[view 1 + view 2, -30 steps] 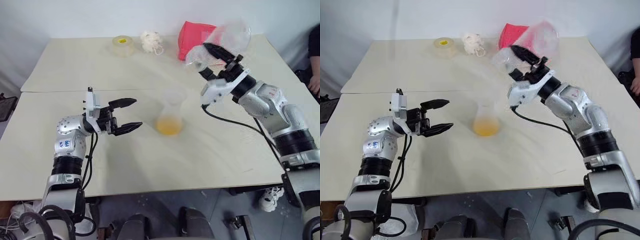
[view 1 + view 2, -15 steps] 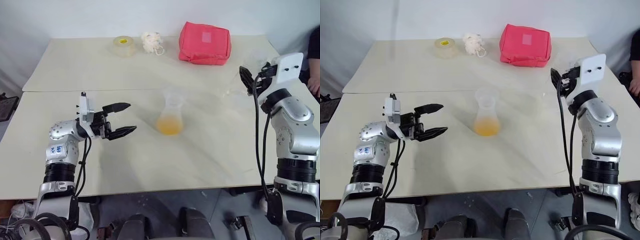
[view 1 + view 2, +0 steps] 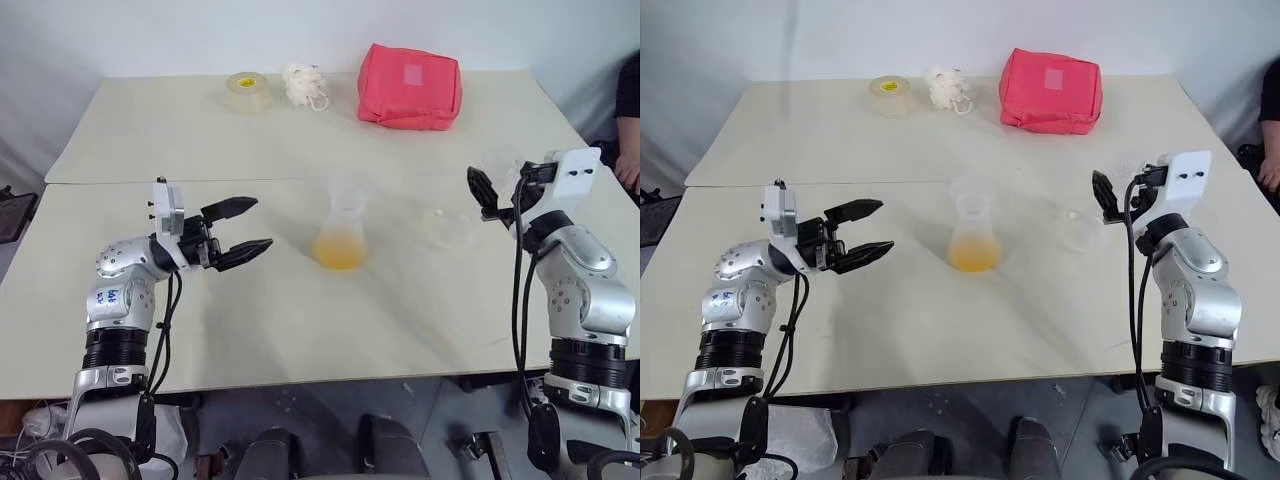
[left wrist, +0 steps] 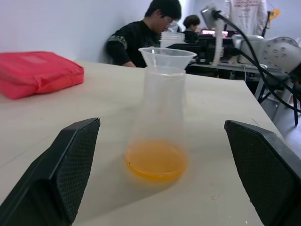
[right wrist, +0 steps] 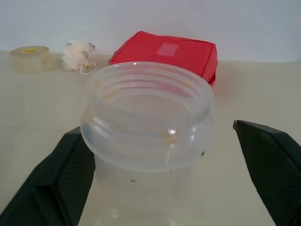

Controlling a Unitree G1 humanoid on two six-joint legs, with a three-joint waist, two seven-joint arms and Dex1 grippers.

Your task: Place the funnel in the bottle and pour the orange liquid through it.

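Finishing: orange liquid [image 3: 339,250] sits in clear flask-shaped bottle [image 3: 343,222], clear funnel [image 4: 167,57] seated; right gripper [image 3: 1102,195] jaws apart beside seemingly empty clear jar [image 5: 146,136]; withdraw straight, left gripper [image 3: 243,227] spread.

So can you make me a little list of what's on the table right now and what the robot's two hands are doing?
bottle: clear plastic flask-shaped bottle, upright mid-table
funnel: clear plastic funnel seated in the bottle's neck
liquid: orange liquid pooled at the bottle's bottom
jar: clear wide-mouth plastic jar, upright, empty, between the right gripper's fingers, not pinched
left gripper: open, aimed at the bottle, apart from it
right gripper: open
far edge: red fabric pouch, white string ball, tape roll
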